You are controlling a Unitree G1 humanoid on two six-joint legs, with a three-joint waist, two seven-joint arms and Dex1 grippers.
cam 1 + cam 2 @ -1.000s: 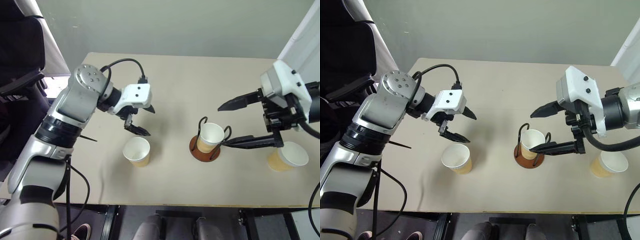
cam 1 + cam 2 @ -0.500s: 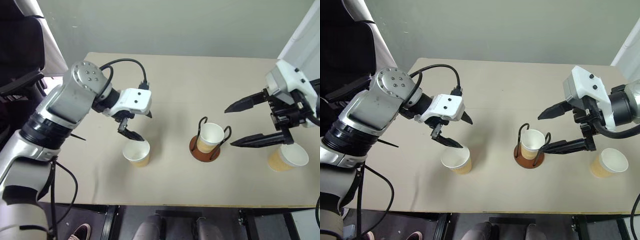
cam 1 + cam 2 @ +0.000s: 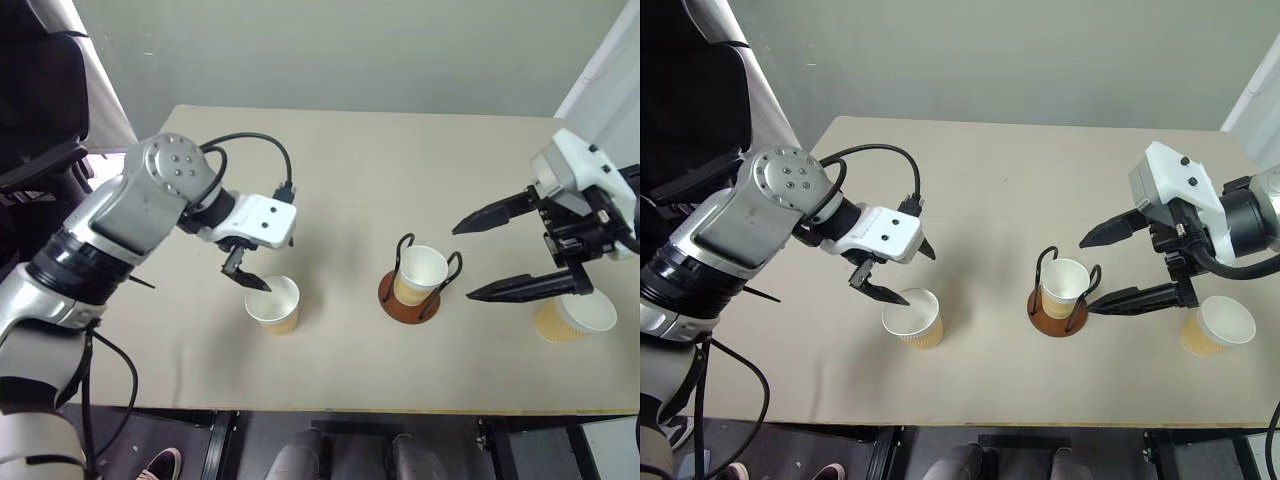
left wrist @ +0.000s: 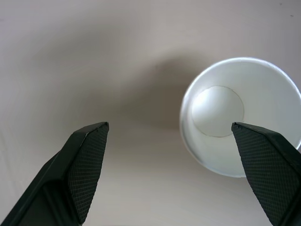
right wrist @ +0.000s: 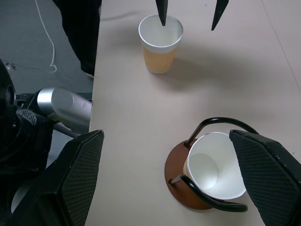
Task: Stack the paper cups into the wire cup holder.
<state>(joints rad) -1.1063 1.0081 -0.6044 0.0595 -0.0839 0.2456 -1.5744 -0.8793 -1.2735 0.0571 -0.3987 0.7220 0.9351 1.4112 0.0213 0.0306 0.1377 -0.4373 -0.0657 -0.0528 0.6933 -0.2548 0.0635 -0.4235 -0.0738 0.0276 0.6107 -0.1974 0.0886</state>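
Between the wire loops of the cup holder (image 3: 404, 297) sits 1 empty cup (image 3: 420, 273); 2 empty cups (image 3: 274, 303) (image 3: 574, 315) stand outside; both grippers (image 3: 268, 263) (image 3: 497, 253) gape, holding nothing.

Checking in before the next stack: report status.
Left gripper open over left cup. Right gripper open, empty. One cup in wire cup holder; third cup waiting right. Nothing blocking.

head stereo overhead, wrist cameras close

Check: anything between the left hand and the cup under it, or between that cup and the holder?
Nothing visible. The left hand hangs open over the cup, one finger over its rim. Bare table lies between that cup and the wire cup holder, which already holds one cup.
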